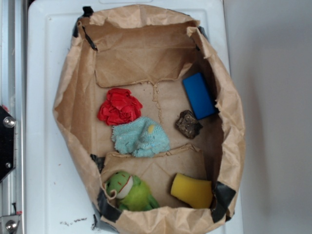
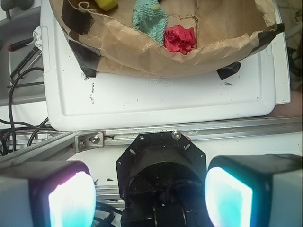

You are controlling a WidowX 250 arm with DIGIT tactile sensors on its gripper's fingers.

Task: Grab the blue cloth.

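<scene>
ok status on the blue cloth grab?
End effector open, outside the bag, empty. Blue cloth mid-bag, touching red cloth. Nothing on top.

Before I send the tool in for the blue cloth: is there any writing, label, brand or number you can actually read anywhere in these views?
Nothing can be read.
White tray: a small embossed oval mark, probably a brand, too blurred to read.
White tray, near its edge: black scuffs, not letters.
Blue cloth, red cloth, paper bag: no print visible.
</scene>
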